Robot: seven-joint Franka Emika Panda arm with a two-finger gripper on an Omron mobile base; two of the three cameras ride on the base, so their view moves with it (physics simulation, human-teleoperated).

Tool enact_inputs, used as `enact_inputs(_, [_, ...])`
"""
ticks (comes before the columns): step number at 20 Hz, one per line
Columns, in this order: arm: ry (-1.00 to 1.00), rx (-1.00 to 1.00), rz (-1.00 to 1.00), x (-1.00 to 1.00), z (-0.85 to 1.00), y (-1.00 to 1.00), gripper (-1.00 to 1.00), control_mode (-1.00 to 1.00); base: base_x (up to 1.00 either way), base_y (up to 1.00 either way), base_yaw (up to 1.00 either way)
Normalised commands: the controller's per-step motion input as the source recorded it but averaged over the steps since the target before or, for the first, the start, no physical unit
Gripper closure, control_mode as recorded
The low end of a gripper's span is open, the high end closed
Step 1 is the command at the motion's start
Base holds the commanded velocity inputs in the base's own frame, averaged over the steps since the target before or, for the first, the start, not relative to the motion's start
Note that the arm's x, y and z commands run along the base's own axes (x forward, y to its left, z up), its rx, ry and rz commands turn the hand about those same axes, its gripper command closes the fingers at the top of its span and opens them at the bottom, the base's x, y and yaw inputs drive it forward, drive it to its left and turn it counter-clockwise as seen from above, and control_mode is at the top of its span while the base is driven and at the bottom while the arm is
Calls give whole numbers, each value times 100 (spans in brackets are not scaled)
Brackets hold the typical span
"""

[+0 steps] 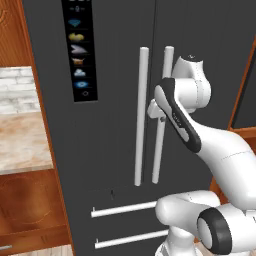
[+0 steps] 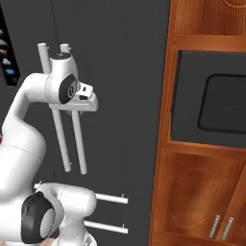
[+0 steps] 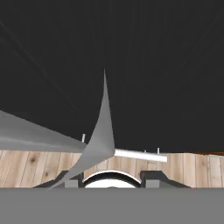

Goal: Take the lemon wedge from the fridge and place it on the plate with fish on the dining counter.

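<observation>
- The fingers [image 3: 113, 183], seen from the hand camera, sit low against the fridge's [image 1: 115, 150] dark door, a pale handle bar [image 3: 140, 155] just beyond them; how wide they stand, and whether they clasp a handle, cannot be told.
- In the left base view the hand [image 1: 156, 111] presses in at the right door handle [image 1: 162, 115], beside the left handle [image 1: 141, 115].
- Both doors look shut, so the opening step appears to be in hand.
- The lemon wedge is presumably inside, hidden.
- Next, the arm likely needs a firm hold on the bar and a pull outward along the door's swing.
- A wood cabinet [image 2: 206, 192] flanks the fridge; a worktop [image 1: 22, 142] lies left.
</observation>
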Motion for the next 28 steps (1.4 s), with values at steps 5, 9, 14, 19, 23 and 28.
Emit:
enact_inputs(5, [-4,-1,2,-28,0,1,-100,-100,0,0,0])
enact_inputs(9, [5,-6,-1,-9,-19,33,-100,-100,0,0,0])
enact_inputs(14, [0,0,0,0,0,0,-100,100,-45,42,-3])
enact_inputs(19, [0,0,0,0,0,0,-100,100,-72,0,0])
enact_inputs(23, [0,0,0,0,0,0,-100,100,-45,0,-3])
enact_inputs(28, [0,0,0,0,0,0,-100,100,-43,0,-6])
